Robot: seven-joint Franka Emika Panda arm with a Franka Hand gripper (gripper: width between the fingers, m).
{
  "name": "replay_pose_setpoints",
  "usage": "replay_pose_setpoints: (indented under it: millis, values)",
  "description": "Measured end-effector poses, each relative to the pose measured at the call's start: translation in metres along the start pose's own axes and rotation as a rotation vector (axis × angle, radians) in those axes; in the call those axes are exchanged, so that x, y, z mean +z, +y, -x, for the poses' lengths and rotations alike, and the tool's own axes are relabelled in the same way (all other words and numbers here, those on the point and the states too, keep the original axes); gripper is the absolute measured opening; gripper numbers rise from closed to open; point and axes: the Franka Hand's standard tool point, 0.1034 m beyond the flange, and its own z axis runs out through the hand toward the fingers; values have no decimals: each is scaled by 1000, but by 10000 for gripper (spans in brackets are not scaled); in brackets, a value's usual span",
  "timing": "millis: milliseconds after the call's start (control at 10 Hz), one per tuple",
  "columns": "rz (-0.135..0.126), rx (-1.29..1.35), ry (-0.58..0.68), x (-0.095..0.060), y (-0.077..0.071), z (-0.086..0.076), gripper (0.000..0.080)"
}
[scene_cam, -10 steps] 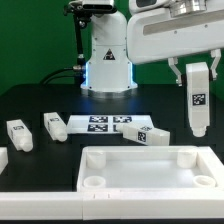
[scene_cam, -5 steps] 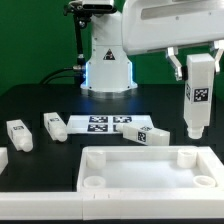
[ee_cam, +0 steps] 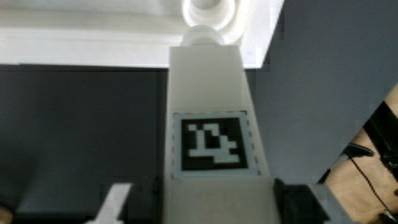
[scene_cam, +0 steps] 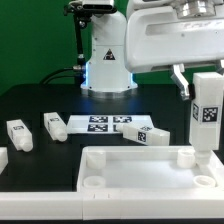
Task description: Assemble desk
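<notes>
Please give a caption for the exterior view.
Tool holds a tagged leg upright above a corner of the desk panel.

A robotics lab: marker board (scene_cam: 105, 124), black table (scene_cam: 40, 100), green backdrop (scene_cam: 30, 40).

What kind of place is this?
Probably a robot lab: a white robot arm stands at a black table before a green backdrop, with tagged desk legs laid out.

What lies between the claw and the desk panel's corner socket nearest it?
One white tagged leg, held by the claw, spans that stretch, its free end toward the socket. The wrist view shows this most plainly.
</notes>
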Motion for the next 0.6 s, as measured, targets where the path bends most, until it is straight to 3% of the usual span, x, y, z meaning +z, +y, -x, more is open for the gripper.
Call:
replay_pose_setpoints:
  millis: [400, 500, 600]
  values:
    - [1, 2, -5, 1, 1, 1, 284]
    - [-2, 6, -57, 4, 2, 2, 284]
    - [-5, 12, -71, 6, -1, -4, 284]
